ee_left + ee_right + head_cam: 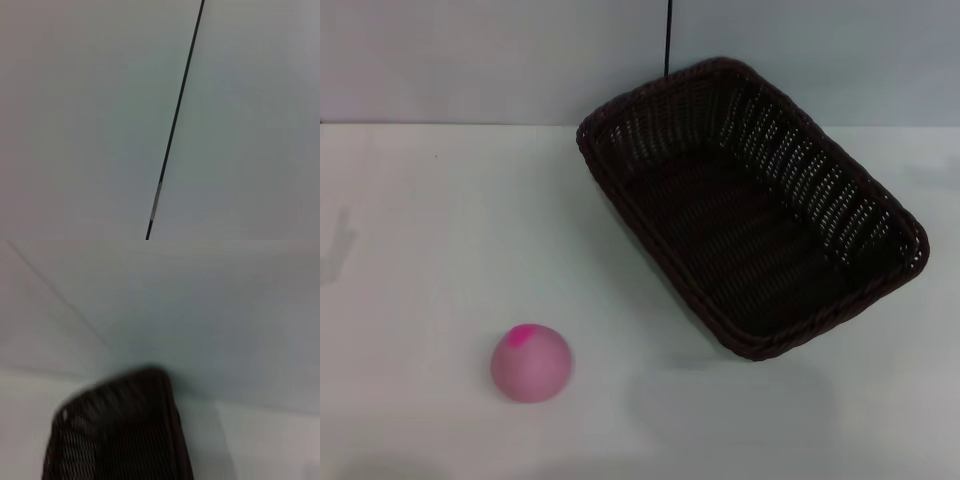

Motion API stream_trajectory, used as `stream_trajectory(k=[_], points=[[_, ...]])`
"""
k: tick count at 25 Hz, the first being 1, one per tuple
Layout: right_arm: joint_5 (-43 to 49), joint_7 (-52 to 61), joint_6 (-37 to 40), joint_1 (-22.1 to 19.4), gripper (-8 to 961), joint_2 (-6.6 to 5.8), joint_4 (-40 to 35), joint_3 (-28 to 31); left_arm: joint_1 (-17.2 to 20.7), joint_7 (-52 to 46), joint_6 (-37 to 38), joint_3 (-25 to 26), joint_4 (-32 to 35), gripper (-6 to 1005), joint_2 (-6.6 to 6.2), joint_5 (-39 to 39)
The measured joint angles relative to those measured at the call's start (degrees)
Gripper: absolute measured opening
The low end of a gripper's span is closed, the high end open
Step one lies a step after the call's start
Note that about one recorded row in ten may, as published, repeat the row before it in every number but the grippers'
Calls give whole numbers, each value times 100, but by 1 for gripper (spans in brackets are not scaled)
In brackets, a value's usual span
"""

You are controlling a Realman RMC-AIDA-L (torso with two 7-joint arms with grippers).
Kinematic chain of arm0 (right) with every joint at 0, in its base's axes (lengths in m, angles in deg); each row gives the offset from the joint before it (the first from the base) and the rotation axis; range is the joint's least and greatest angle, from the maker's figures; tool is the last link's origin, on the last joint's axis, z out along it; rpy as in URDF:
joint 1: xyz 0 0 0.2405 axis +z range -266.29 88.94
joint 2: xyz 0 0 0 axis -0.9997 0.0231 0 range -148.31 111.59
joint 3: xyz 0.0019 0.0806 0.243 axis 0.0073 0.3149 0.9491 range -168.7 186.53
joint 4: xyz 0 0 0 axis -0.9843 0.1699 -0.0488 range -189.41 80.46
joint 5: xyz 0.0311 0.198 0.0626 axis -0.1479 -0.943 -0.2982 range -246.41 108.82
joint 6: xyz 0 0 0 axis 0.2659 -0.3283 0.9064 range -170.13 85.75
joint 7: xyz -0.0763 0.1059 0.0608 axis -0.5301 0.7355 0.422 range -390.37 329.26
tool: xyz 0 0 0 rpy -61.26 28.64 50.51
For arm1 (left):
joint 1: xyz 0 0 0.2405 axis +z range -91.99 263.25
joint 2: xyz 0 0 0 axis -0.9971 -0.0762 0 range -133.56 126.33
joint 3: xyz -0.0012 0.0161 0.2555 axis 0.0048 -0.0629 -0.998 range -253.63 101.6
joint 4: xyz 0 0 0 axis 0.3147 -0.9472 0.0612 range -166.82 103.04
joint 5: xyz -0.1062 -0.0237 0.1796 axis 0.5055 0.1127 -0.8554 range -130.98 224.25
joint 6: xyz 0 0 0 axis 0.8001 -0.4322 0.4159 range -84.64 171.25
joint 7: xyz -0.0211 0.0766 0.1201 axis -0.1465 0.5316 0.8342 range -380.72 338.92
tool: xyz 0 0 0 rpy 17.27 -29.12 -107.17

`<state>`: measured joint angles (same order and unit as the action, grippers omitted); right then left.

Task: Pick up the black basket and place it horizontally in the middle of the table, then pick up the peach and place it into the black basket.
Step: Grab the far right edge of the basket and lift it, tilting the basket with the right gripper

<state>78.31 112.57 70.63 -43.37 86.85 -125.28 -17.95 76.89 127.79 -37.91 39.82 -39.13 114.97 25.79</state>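
Setting: plain white flat bench (430,250) against pale grey wall (470,60); thin black vertical line (668,35) on wall behind basket.
Basket: large rectangular dark brown-black woven wicker basket (750,200), braided rim, openwork sloping sides; sits right of centre, toward back, turned diagonally, far corner near wall, open side up, nothing inside.
Peach: small round pale pink peach (530,363) w/ magenta patch on top; front-left on bench, well apart from basket.
Left end effector: not in view; left wrist cam shows only grey surface and a dark line (175,120). Open or pressed together: can't tell.
Right end effector: not in view either; right wrist cam sees one rounded basket corner (125,430) from above, so arm is prob. over that side. Fingers: can't tell.
Stage (judged): basket not yet picked, not yet horizontal or central; peach step not begun.
Risk 1: grip on one rim corner, wide basket tips or swings, lands skewed again.
Risk 2: openwork weave snags a finger on release, drags basket off line.
Risk 3: basket sweep toward centre-front knocks peach; round, so it rolls off bench edge.
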Motion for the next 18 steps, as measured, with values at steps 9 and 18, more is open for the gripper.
stream_trajectory(k=[9,18], points=[[1220,404,-225,906,834,-23,1223,-736,-4,-49,-31,0,39,846,-7,-14],[876,172,-2208,794,834,710,2025,-1101,69,-61,-45,34,9,846,-21,23]])
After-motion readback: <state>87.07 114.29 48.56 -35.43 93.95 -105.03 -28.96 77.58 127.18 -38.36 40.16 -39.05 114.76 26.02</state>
